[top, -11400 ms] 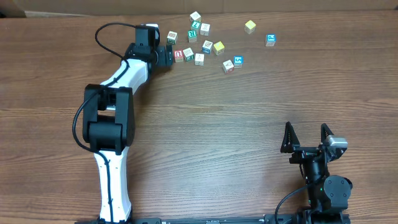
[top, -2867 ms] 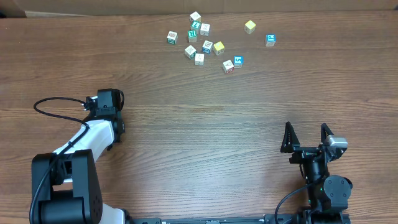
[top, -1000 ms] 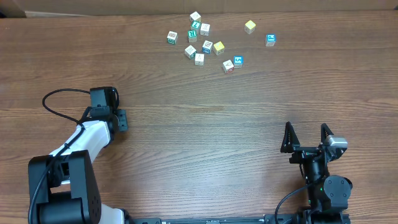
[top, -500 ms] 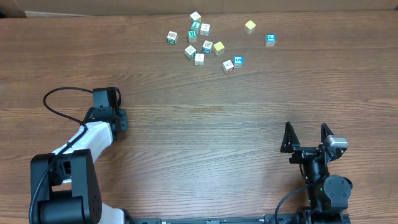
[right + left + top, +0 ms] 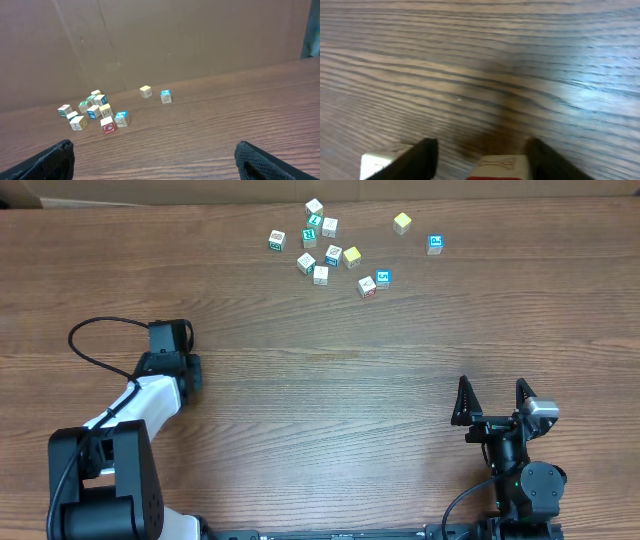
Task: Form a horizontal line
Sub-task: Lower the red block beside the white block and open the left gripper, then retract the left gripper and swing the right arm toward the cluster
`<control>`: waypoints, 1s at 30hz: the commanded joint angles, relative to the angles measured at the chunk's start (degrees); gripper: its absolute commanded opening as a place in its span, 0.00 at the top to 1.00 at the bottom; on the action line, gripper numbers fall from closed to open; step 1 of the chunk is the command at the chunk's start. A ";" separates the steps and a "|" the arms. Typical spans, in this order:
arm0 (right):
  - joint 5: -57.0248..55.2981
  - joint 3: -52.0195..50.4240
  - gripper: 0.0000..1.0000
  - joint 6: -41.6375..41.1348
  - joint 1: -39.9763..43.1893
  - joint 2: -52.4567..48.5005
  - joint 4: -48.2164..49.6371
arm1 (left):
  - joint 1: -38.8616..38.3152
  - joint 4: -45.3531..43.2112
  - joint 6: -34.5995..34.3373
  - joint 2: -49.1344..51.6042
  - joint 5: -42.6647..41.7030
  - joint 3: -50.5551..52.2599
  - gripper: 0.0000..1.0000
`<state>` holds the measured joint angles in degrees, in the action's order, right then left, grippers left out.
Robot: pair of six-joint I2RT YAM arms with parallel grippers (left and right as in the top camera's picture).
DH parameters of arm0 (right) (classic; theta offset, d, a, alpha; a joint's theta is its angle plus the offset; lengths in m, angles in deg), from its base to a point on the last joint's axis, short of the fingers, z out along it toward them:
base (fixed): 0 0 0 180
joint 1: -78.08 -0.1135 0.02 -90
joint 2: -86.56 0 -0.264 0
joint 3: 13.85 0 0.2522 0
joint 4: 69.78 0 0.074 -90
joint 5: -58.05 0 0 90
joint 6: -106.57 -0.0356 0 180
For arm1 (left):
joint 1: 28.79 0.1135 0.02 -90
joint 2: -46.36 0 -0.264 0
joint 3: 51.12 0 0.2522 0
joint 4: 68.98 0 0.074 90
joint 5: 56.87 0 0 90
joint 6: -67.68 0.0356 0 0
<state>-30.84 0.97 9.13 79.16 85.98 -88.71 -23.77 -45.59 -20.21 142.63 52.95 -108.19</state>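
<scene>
My left gripper [image 5: 192, 375] is low over the table's left middle. In the left wrist view its jaws [image 5: 482, 147] stand apart around a white cube with a red face [image 5: 497, 167], which lies against the right finger [image 5: 542, 160] with a gap to the left finger. A second white cube [image 5: 380, 162] lies just outside the left finger. No row of four touching cubes shows in any view. My right gripper [image 5: 491, 385] is open and empty at the front right, its fingers [image 5: 50, 160] wide apart.
Several loose letter cubes [image 5: 333, 255] lie scattered at the table's far edge, with a yellow cube [image 5: 402, 222] and a blue one [image 5: 435, 243] apart to the right. They also show in the right wrist view [image 5: 92, 110], before a cardboard wall [image 5: 200, 35].
The left arm has pulled back from the cube cluster to the left middle, and the red-lettered cube is gone from the cluster. In the last second the gripper has only shifted slightly. The right arm is still.
</scene>
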 commanded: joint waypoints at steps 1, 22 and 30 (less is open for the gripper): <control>-0.15 -0.59 0.00 0.42 -0.26 0.42 0.33 | 0.33 4.76 1.33 4.11 -1.55 -1.38 0.33; 7.91 -0.59 0.00 -11.96 -0.28 0.42 1.03 | 0.33 59.56 0.24 -21.16 -26.73 -50.90 0.06; 28.37 -0.59 0.00 -28.44 -0.26 0.42 2.75 | 0.33 63.82 -4.09 -37.05 -14.91 -43.93 0.00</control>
<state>-13.05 0.97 -11.94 79.16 85.96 -87.14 -23.44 17.46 -20.67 109.73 29.63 -156.85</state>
